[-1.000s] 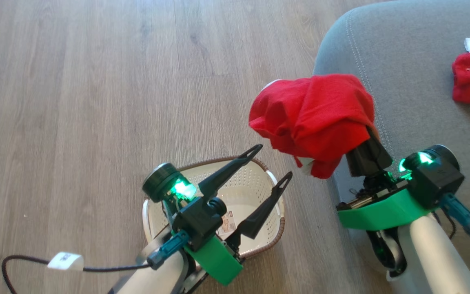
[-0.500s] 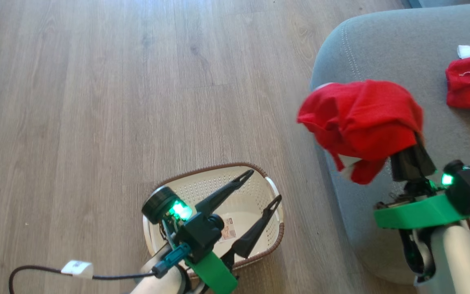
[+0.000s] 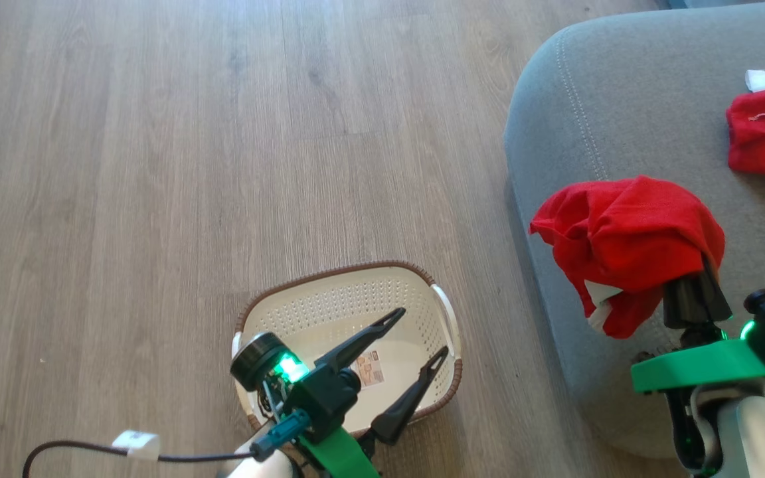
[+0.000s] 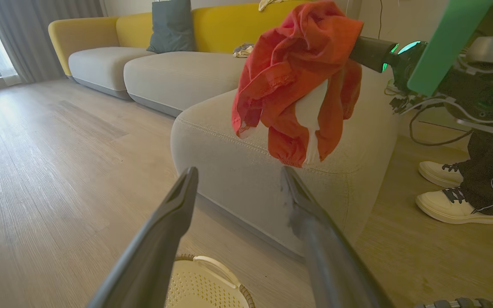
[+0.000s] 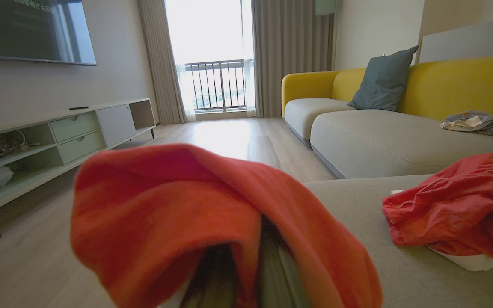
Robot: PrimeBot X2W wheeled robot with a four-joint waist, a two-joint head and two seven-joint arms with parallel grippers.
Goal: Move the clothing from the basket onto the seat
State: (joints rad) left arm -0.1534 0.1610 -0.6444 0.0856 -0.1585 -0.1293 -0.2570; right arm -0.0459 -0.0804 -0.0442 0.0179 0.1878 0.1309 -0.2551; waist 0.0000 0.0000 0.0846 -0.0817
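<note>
The carry is nearly done: the right end effector (image 3: 694,302), pressed together on a bundled red garment (image 3: 628,232), holds it above the near corner of the seat (image 3: 621,113), where a second red garment (image 3: 764,143) already lies, and the basket (image 3: 329,272) on the floor shows a bare bottom. The next move, I judge, calls for lowering and letting go well in from the rounded edge. A second ago the bundle hung half past the seat's edge; the left end effector (image 3: 422,331) has stayed spread over the basket
</note>
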